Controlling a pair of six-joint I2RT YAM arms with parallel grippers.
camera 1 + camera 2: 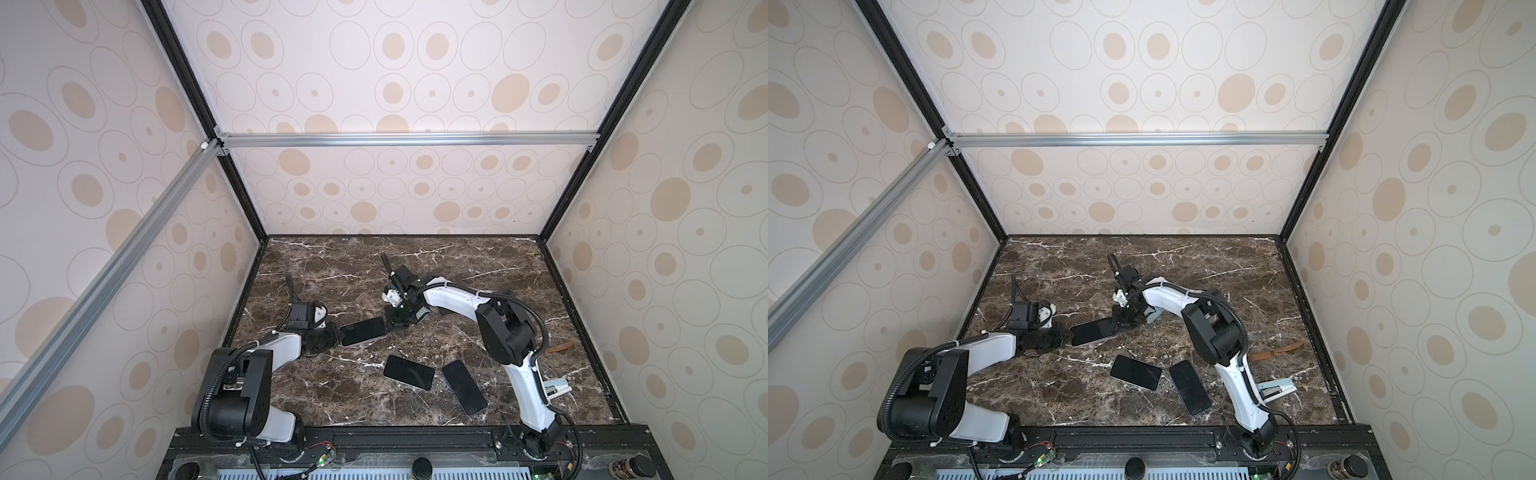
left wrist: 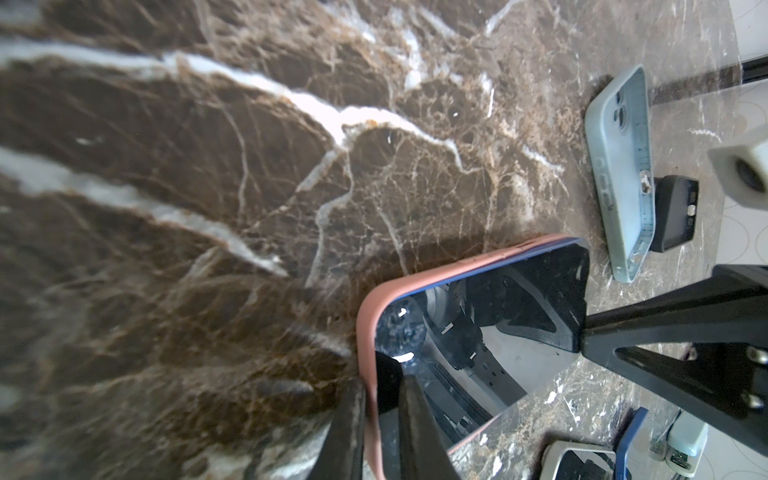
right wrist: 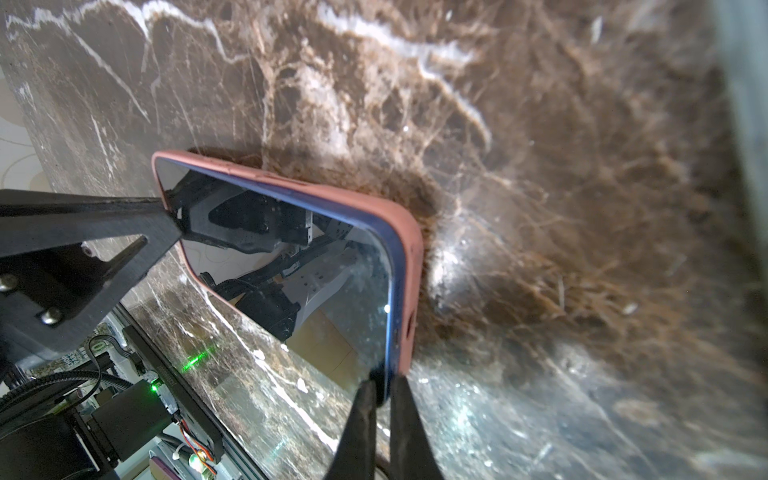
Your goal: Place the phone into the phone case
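The phone (image 1: pixel 362 331) (image 1: pixel 1093 331) is a dark-screened slab with a blue edge, lying slantwise left of the table's middle. It sits inside a salmon-pink phone case (image 2: pixel 457 266) (image 3: pixel 365 199); along one long side the blue edge shows above the pink rim. My left gripper (image 1: pixel 338 332) (image 2: pixel 380 415) is partly open around the case's end wall, one finger on the screen side. At the opposite end my right gripper (image 1: pixel 388 322) (image 3: pixel 384 395) is shut on the phone's blue corner edge. The screen (image 2: pixel 478 324) (image 3: pixel 311 266) mirrors both arms.
Two more dark phones (image 1: pixel 409 372) (image 1: pixel 464 387) lie nearer the front. A pale blue empty case (image 2: pixel 619 166) lies by the right arm's wrist. A brown strap (image 1: pixel 561 345) and a light blue stapler (image 1: pixel 557 388) lie at the right edge.
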